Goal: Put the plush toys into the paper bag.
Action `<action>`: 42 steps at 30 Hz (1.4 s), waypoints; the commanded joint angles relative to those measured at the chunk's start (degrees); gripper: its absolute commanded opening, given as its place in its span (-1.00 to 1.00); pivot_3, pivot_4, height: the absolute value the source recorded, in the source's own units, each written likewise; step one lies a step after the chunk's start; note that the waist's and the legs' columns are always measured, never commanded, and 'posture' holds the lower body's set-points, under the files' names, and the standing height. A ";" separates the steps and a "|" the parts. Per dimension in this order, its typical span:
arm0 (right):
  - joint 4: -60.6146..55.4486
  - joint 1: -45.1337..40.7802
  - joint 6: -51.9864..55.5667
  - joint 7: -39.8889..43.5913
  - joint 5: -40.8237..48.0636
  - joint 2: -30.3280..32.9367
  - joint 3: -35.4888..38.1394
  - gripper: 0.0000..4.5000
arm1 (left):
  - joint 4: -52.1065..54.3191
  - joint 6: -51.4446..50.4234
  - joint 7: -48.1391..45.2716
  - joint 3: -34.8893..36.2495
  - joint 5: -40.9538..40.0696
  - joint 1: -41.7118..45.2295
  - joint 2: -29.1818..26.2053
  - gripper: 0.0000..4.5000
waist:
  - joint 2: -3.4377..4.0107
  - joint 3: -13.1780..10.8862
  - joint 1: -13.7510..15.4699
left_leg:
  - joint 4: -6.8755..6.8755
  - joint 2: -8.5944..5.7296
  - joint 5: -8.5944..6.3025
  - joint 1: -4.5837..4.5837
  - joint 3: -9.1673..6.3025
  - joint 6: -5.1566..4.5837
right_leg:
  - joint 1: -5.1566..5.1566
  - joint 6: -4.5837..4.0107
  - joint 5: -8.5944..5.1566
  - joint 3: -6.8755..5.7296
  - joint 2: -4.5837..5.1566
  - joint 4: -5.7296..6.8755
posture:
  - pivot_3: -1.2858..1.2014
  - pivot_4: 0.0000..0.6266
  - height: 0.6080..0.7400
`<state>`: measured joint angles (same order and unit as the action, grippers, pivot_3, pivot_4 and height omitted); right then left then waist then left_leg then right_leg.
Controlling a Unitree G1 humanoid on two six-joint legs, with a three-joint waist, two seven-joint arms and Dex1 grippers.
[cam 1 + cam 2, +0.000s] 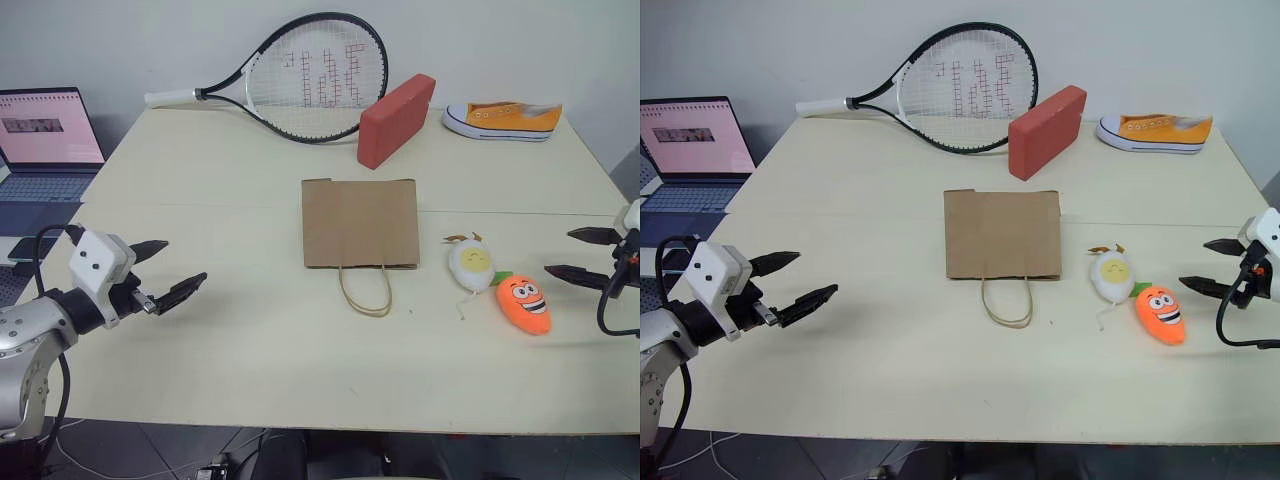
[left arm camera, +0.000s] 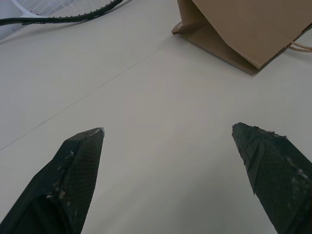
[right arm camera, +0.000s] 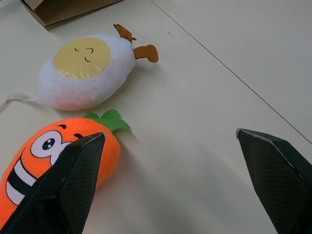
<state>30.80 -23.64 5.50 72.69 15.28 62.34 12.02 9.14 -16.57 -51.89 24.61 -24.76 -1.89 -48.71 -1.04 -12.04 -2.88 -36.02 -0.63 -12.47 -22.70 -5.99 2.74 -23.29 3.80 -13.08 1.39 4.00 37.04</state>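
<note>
Hovering with fingers spread, the right gripper [image 1: 585, 253] has the carrot toy [image 1: 523, 304] just ahead and below, the egg toy [image 1: 470, 264] beyond it. Paper bag [image 1: 359, 222] lies flat (mouth unopened) ahead of the spread left gripper [image 1: 165, 271]. Best: drop squarely over the carrot's middle before pinching.

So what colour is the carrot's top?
Green, on the carrot; right wrist view shows it best.

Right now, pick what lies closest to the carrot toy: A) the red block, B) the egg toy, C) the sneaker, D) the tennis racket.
B: the egg toy lies right beside the carrot toy on the table, with the rest along the far edge.
</note>
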 commanded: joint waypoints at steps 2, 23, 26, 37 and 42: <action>-8.88 3.21 2.42 0.55 3.76 0.56 3.78 1.00 | 4.58 1.21 -2.07 -2.50 0.35 0.50 -1.21 0.99 | 0.00 0.00 0.08 | 0.00 0.00 0.00 0.00 0.00 0.00 | 0.00 0.00 0.00 0.00 0.00 0.00 | 0.03 -0.52 1.00; -71.24 34.90 36.20 -9.93 27.99 -3.50 22.73 1.00 | 6.79 4.04 -5.75 -38.54 11.99 22.46 11.83 0.99 | -0.14 0.11 1.75 | -0.18 0.17 -0.01 0.03 0.35 0.01 | 0.04 0.32 0.19 0.99 -0.64 -0.11 | 0.03 -0.52 1.00; -75.22 37.57 37.62 -12.98 29.62 -5.85 23.10 1.00 | 0.43 9.53 -4.36 -42.34 16.39 25.12 16.34 0.99 | -0.16 0.13 1.73 | -0.23 0.22 -0.01 0.04 0.36 0.00 | 0.05 0.32 0.19 1.04 -0.74 -0.11 | 0.03 -0.52 1.00; -82.00 41.86 38.31 -20.63 31.34 -9.44 23.68 1.00 | -19.38 26.95 -1.41 -48.28 26.63 31.37 26.58 0.99 | -0.17 0.16 1.89 | -0.28 0.23 -0.01 -0.01 0.29 0.00 | 0.06 0.35 0.21 1.11 -0.83 -0.11 | 0.03 -0.52 1.00; -83.67 42.94 38.59 -22.54 32.59 -9.40 23.57 1.00 | -21.78 28.09 -1.64 -47.23 26.23 32.07 28.62 0.99 | -0.17 0.16 1.96 | -0.28 0.22 -0.01 -0.03 0.26 0.00 | 0.06 0.39 0.23 1.10 -0.83 -0.11 | 0.03 -0.52 1.00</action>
<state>-51.34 19.20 44.37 50.75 46.71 53.00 34.11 -13.25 10.49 -53.55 -23.36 2.16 29.51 -20.47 -1.21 -11.87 -0.92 -36.30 -0.41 -12.48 -22.73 -5.73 2.74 -23.24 4.19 -12.85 2.49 3.18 36.93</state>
